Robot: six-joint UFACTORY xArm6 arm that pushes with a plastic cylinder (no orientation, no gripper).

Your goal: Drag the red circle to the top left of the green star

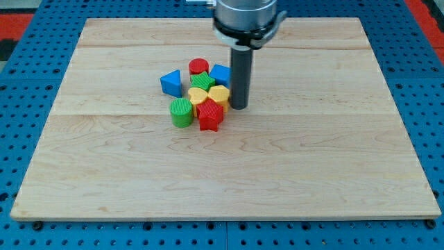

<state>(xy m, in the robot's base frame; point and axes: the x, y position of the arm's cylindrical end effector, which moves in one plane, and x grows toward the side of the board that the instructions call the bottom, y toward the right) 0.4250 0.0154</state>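
Observation:
The red circle (199, 67) sits at the top of a tight cluster of blocks near the middle of the wooden board (104, 173). The green star (202, 80) lies just below it, touching. My tip (238, 106) rests on the board at the cluster's right side, just right of the yellow hexagon (219, 94) and below the blue cube (220, 73). The rod rises from the tip to the arm at the view's top.
In the same cluster are a blue triangle (171, 82) at the left, a green cylinder (182, 112) at the lower left, a yellow block (198, 96) in the middle and a red star (210, 116) at the bottom. A blue perforated table surrounds the board.

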